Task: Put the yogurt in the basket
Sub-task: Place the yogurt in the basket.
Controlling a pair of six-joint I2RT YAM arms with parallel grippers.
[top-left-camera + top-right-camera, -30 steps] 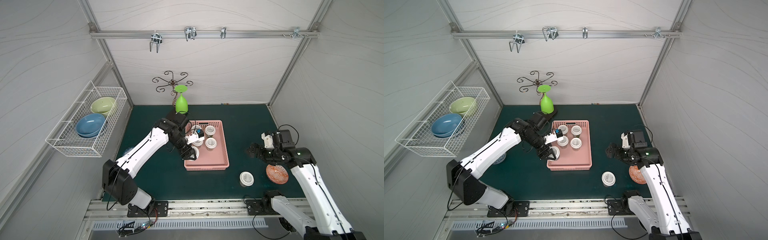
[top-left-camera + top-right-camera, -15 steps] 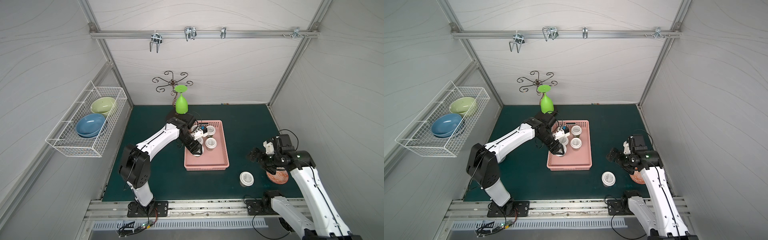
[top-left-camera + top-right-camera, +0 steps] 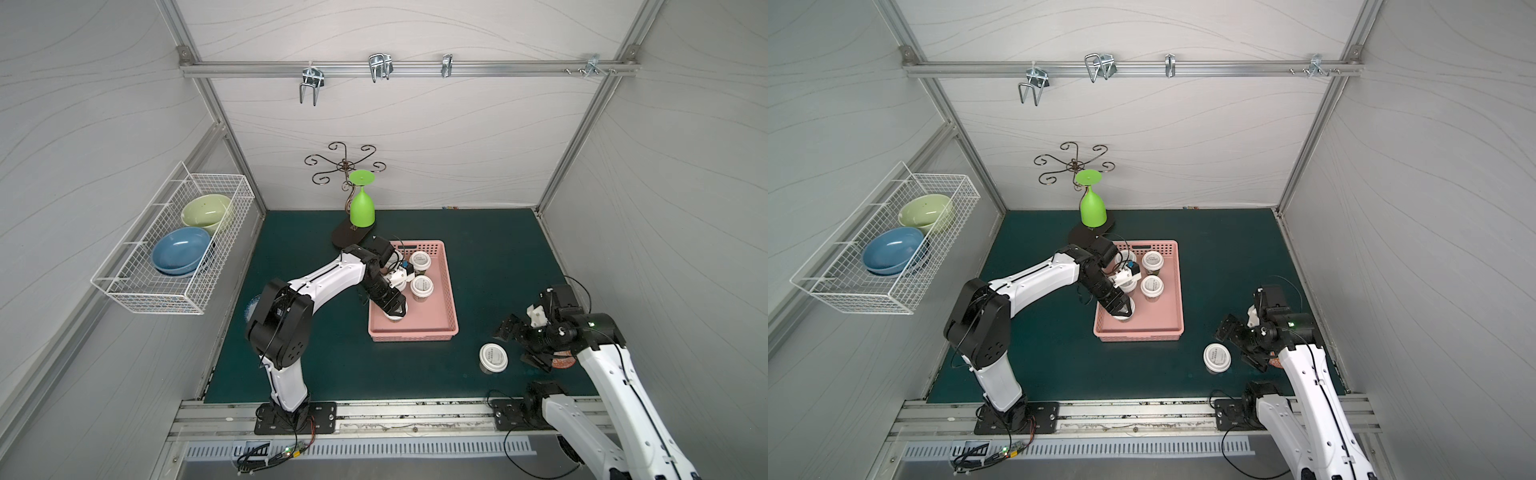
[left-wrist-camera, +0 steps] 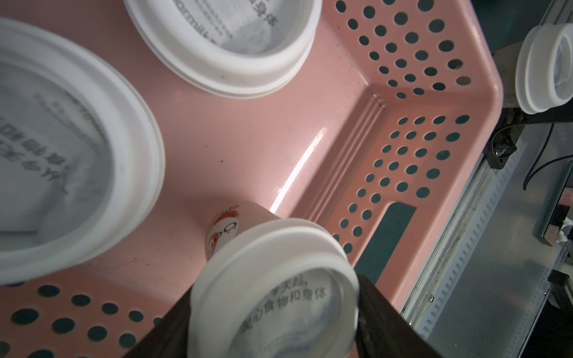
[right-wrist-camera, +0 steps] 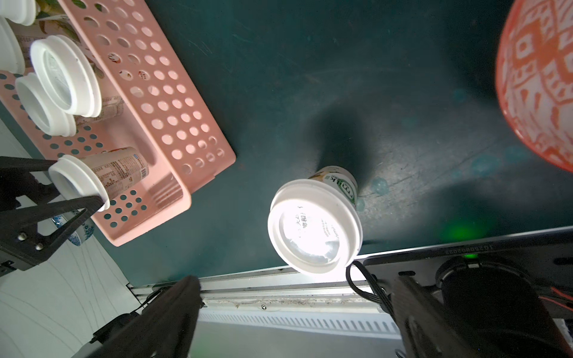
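One orange bowl [image 5: 539, 77] beside right tool [image 3: 519, 345]

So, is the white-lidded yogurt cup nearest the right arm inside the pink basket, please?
Out: that white-lidded yogurt cup stands on the green mat, apart from the pink perforated plastic basket.

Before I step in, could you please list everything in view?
yogurt: six, white-lidded; five in basket, one on mat.
basket: one, pink, mid-mat.
wire basket: one, white, left wall.
green bowl, blue bowl: one each, wire basket.
orange bowl: one, front-right mat.
glass: one, green, inverted, on stand.
stand: one, dark, rear mat.
hooks: several, metal, overhead rail.
left end effector: black, opening around a yogurt.
right end effector: black, open, near loose yogurt.
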